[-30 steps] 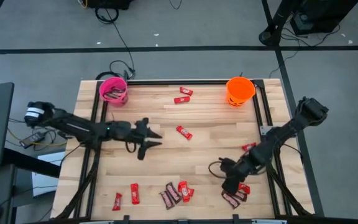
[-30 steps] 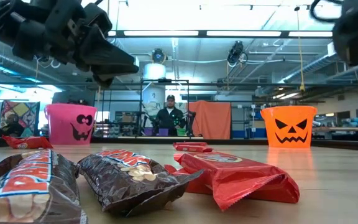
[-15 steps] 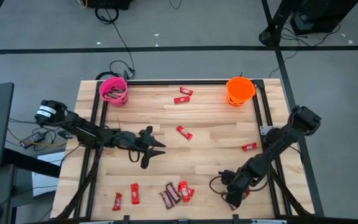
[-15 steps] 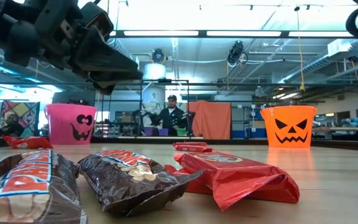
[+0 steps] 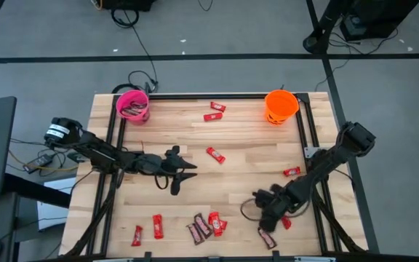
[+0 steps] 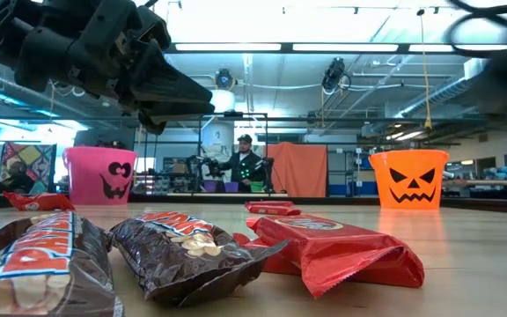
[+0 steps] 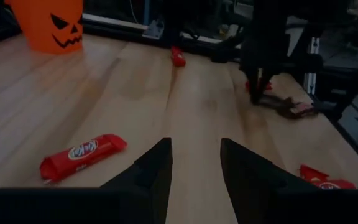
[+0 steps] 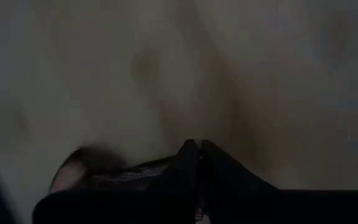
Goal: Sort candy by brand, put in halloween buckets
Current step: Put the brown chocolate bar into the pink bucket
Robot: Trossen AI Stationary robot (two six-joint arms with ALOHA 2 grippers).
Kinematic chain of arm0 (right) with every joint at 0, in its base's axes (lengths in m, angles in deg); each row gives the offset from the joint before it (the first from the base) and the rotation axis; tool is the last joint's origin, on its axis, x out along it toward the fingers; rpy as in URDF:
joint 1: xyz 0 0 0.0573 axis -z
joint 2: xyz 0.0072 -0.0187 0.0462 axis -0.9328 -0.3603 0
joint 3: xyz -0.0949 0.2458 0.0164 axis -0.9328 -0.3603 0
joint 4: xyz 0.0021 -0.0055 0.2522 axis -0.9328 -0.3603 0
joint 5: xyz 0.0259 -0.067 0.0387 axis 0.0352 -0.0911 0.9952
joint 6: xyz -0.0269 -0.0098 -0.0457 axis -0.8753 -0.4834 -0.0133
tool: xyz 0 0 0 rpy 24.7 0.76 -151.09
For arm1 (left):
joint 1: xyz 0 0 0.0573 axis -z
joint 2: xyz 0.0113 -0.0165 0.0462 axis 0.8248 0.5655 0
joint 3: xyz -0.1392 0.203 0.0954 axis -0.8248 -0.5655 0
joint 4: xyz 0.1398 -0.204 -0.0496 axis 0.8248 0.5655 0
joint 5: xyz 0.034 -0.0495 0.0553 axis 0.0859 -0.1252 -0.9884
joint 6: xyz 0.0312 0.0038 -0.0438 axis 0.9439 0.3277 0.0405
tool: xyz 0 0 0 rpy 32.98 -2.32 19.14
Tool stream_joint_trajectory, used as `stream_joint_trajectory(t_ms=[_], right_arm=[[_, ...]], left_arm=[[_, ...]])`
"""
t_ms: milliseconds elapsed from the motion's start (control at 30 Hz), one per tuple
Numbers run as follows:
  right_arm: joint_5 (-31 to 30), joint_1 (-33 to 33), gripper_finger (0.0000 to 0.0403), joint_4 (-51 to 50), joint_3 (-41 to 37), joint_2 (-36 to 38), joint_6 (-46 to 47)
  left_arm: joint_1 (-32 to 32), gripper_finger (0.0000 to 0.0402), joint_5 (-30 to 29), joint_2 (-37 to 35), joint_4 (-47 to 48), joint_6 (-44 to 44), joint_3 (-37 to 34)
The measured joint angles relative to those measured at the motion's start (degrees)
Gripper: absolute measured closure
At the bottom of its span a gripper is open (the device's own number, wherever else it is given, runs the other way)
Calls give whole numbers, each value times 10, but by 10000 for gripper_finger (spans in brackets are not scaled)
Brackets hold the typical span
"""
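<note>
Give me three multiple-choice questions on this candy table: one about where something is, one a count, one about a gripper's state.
1. The round orange plastic bucket stands on the wooden table on the side of:
A the left arm
B the right arm
C neither, dead centre

2. How many red-wrapped candy bars lie between the orange bucket and the round pink plastic bucket?
A none
B two
C six

3. The jaws of the left gripper are:
A open and empty
B shut on a red bar
C shut on a brown bar

Answers:
1. B, the high view puts it at the right.
2. B, a pair lies there.
3. A, bare wood shows between the jaws.
</note>
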Motion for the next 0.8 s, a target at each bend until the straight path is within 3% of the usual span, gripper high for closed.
stream_joint_trajectory(t_ms=[167, 333, 500, 667, 800], right_arm=[[-56, 47, 386, -3, 24, 10, -104], [-194, 123, 387, 32, 52, 10, -250], [-364, 174, 387, 168, 52, 3, -377], [-389, 195, 387, 337, 53, -1, -521], [-391, 213, 387, 418, 53, -1, -579]], left_arm=[[0, 261, -14, 0, 1, -3, 0], [0, 261, -18, 3, -2, -20, 0], [-1, 261, -28, 35, -41, -30, 0], [-16, 247, -38, 112, -151, -27, 1], [-25, 210, -36, 175, -247, 2, 20]])
